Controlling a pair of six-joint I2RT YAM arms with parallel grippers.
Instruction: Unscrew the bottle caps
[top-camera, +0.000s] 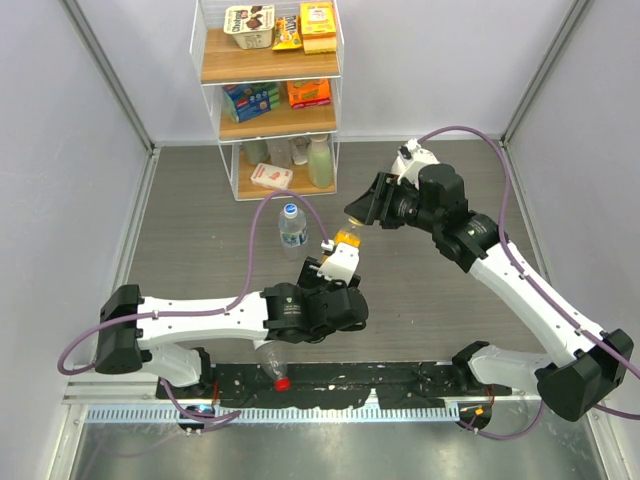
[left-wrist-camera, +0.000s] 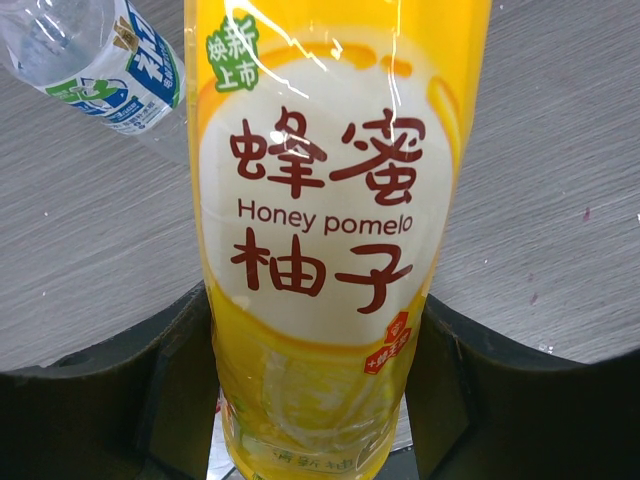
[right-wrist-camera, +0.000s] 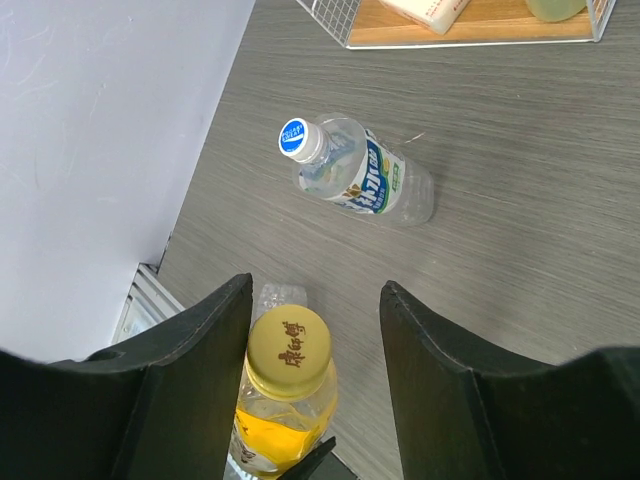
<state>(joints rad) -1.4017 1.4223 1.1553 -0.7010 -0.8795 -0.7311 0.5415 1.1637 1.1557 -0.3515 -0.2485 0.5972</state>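
Note:
My left gripper (top-camera: 340, 262) is shut on the yellow bottle (left-wrist-camera: 320, 250), holding its lower body upright above the table between both jaws (left-wrist-camera: 315, 330). Its yellow cap (right-wrist-camera: 289, 348) sits between the fingers of my right gripper (right-wrist-camera: 315, 290), which stands open. The left finger is right beside the cap and the right finger is well apart from it. In the top view my right gripper (top-camera: 365, 215) hovers over the yellow bottle (top-camera: 347, 238). A clear bottle with a blue label (top-camera: 292, 228) stands upright nearby, capped (right-wrist-camera: 293, 137). Another clear bottle (top-camera: 270, 360) lies by the near edge with a red cap (top-camera: 283, 382).
A white wire shelf rack (top-camera: 270, 95) with boxes and a pale green bottle (top-camera: 320, 162) stands at the back of the table. Grey walls close in the left and right sides. A black strip (top-camera: 400, 378) runs along the near edge.

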